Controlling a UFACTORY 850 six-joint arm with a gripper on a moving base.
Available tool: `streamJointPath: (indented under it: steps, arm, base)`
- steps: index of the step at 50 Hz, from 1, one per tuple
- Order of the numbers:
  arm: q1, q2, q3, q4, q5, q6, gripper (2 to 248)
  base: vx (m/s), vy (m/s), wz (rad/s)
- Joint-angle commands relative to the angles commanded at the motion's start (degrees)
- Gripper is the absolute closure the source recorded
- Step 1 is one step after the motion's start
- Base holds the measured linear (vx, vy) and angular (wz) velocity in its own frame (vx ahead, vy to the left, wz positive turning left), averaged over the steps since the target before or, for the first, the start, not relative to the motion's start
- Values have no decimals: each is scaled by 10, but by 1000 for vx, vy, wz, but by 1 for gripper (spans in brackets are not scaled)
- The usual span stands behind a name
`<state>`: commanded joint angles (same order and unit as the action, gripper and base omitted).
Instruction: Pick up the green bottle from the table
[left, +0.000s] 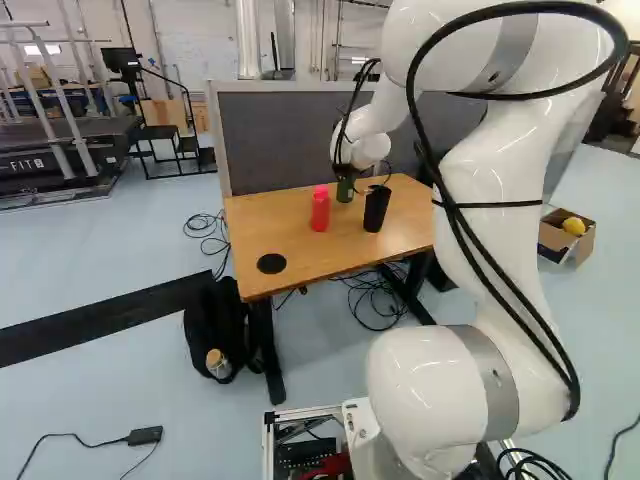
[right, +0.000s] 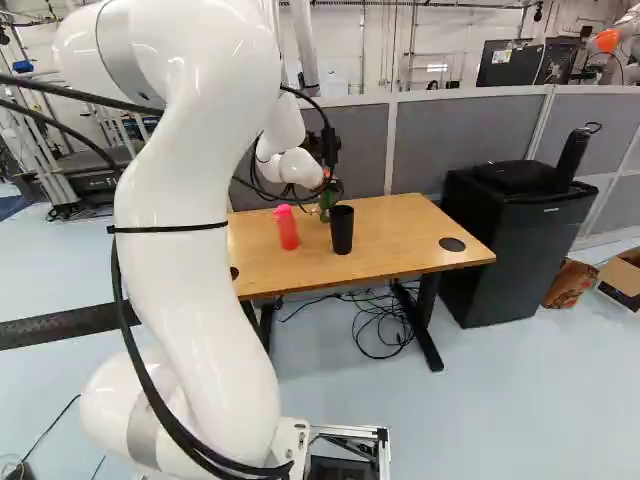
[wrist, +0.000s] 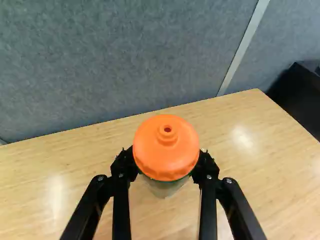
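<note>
In the right base view my gripper (right: 331, 187) is at the green bottle (right: 326, 206), behind the black cup (right: 342, 229) and the red bottle (right: 287, 228). The wrist view shows the gripper (wrist: 166, 162) shut on the green bottle, with its orange cap (wrist: 166, 145) above the fingers and one finger against each side. The bottle is upright; its base is hidden, so I cannot tell whether it touches the table (wrist: 65, 165). In the left base view the green bottle (left: 345, 190) shows partly below the arm's wrist.
Grey partitions (left: 275, 140) stand behind the table. A black cabinet (right: 510, 240) is right of the table, and a black backpack (left: 215, 330) sits on the floor at its left. Cables (right: 385, 320) lie beneath it. Another robot (right: 625, 50) shows far back at the right.
</note>
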<state>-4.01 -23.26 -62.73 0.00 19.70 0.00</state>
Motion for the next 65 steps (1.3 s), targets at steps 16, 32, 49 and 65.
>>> streamJointPath:
  steps: [16,32,49,65]
  arm:
    - [8,28,12,0,0,0,127]
    - [21,63,33,0,0,0,127]
    - [36,103,56,0,0,0,127]
    - [47,146,84,0,0,0,127]
  base:
    - [0,0,0]
    - [0,0,0]
    - [0,0,0]
    - [0,0,0]
